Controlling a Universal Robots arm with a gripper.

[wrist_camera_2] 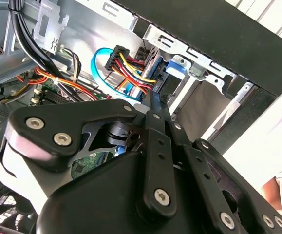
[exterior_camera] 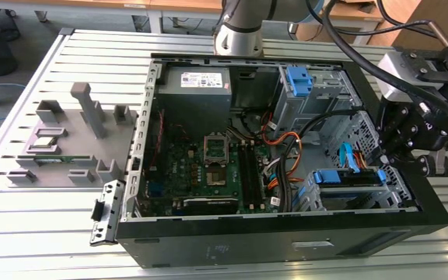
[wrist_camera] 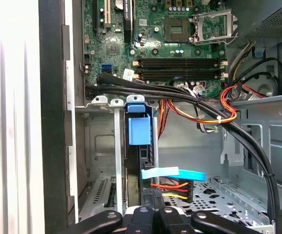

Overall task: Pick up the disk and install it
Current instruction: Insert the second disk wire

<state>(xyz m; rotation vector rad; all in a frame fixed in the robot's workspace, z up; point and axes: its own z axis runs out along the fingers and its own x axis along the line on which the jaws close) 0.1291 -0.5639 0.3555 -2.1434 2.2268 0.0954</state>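
The disk [exterior_camera: 347, 178] sits edge-up in the lower drive cage at the exterior view's right, inside the open computer case, with its blue side rails showing. In the first wrist view its blue rail tab [wrist_camera: 140, 130] stands between the cage's metal walls. A blue data cable [wrist_camera: 174, 172] and red, yellow and black power wires plug into its end. My gripper [exterior_camera: 399, 154] hangs just above the case's right wall, over that cage. In both wrist views the black fingers [wrist_camera_2: 154, 105] lie pressed together, shut, with nothing between them, and their tips point at the disk's connector end [wrist_camera_2: 153, 73].
A grey power-supply box [exterior_camera: 196, 83] fills the case's far corner. A blue bracket [exterior_camera: 298, 80] sits in the upper cage. The motherboard [exterior_camera: 208, 163] covers the case floor, and black cables [wrist_camera: 189, 95] cross it. Grey fixture blocks [exterior_camera: 60, 140] stand on the slatted table at the exterior view's left.
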